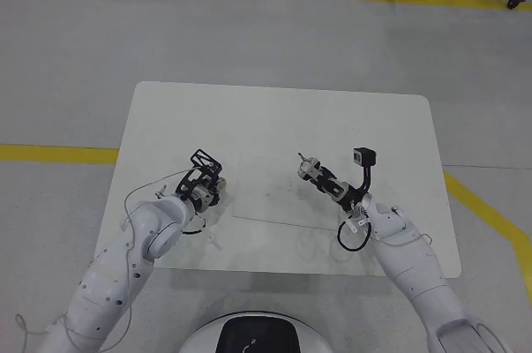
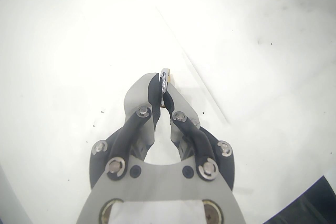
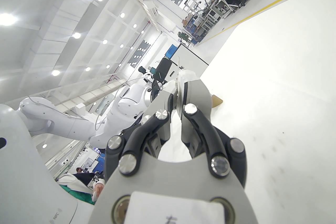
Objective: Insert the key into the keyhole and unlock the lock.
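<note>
You've got the left gripper (image 2: 162, 89) clamped on the lock (image 2: 168, 76). The pads pinch its chrome part edge-on, and a bit of the brass body pokes out past the tips. It sits over the left half of the table (image 1: 380, 123); I can't tell whether the lock touches the surface or hangs just above it. I can't see the keyhole, so I can't confirm which way it faces. Between the arms one thin clear sheet (image 1: 274, 196) lies flat on the table. On the right, the right gripper (image 3: 179, 89) is closed tight on the key (image 3: 178, 70), a thin flat metal strip held edge-on. Its tip sticks out past the fingers and is angled toward the middle of the table. A small tan thing (image 3: 216, 101) is seen just past that gripper's fingers; I can't tell what it is. My read on progress: both pickups are done, with lock in one gripper and key in the other, but they're well apart and the key isn't in the keyhole. Left to do: line up the tip with the keyhole, push in, turn, free the shackle. Count: one lock, one key, one sheet, one table, two grippers, both loaded.
</note>
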### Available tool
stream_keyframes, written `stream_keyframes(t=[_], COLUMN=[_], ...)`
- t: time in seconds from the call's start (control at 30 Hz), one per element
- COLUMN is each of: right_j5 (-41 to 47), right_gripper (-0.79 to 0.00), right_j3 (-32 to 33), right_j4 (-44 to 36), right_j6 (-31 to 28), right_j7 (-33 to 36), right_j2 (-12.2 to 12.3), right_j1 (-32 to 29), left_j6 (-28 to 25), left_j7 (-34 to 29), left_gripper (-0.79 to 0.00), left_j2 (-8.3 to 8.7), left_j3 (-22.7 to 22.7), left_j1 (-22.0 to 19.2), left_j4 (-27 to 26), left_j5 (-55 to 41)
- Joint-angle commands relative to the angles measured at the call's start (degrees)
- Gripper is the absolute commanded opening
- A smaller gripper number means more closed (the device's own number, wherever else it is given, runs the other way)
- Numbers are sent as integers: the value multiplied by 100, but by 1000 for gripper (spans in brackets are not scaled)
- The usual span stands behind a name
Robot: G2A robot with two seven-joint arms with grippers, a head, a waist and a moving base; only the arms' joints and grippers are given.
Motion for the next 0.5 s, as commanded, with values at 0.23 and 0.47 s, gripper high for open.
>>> stream_keyframes(t=[0.23,0.47], right_j5=[0,0], right_gripper=[-785,-785], right_j3=[0,0], right_j4=[0,0], right_j6=[0,0], right_j7=[0,0], right_j2=[0,0], right_j1=[0,0], left_j6=[-434,-1495], left_j7=[313,385], left_gripper=[-785,-785], left_j2=[-5,40], left_j3=[-362,-1092], left_j1=[42,171], left_j4=[14,138], left_j5=[-1295,-4110])
